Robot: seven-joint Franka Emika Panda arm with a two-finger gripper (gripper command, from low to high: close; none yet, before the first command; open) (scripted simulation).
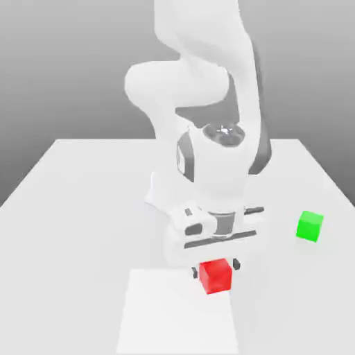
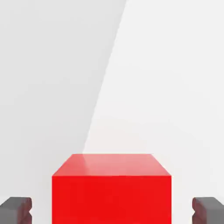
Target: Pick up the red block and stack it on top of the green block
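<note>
Grey background is seen behind a pale worktop (image 1: 83, 201), on which a brighter white patch (image 1: 177, 312) is laid at the near edge. Over this patch the red block (image 1: 215, 275) is found: a small cube with plain, glossy faces, its top slightly lighter than its sides. It is set directly beneath the white arm (image 1: 208, 173), whose hand points downward. In the hand view the block (image 2: 111, 188) is seen between the two dark fingertips (image 2: 16, 209), one at each side. A narrow gap is visible between each fingertip and the block's side faces, so the jaws (image 1: 216, 266) are shown spread around the block rather than pressed on it; contact cannot be confirmed. Toward the exterior view's right, well apart from the red block, the green block (image 1: 310, 226) is seen on the worktop, a plain cube of similar size.
</note>
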